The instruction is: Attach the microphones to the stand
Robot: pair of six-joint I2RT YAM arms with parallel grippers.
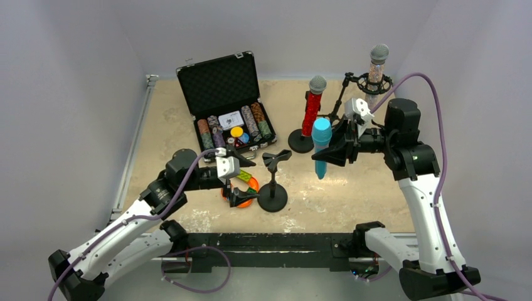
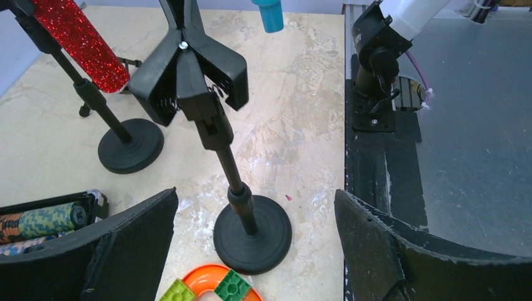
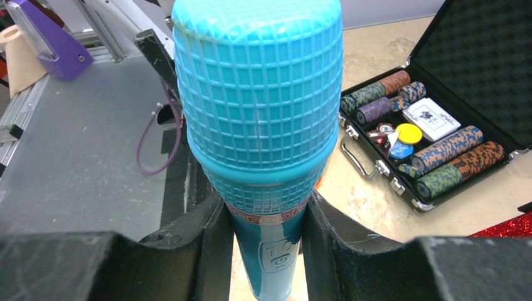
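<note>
Above the tabletop (image 1: pixel 351 194), just right of the empty stand (image 1: pixel 273 188), we see the light-blue microphone (image 1: pixel 322 133) clamped upright, head up, in the right gripper (image 1: pixel 330 149), the stand's clip (image 1: pixel 276 158) lying low to its left, while the left gripper (image 1: pixel 246 183) gapes wide, holding nothing, beside that stand's pole.

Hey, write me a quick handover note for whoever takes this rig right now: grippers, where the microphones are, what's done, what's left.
Left gripper: open, holding nothing, beside the pole of the empty stand.
Right gripper: shut on the light-blue microphone, head up, in the air to the right of that stand's clip.
Red glitter microphone: mounted on the middle stand.
Silver-pink glitter microphone: in the shock-mount stand at the far right.
Done: two of three mounted.
Left: seat the light-blue one in the empty clip, then release.
</note>
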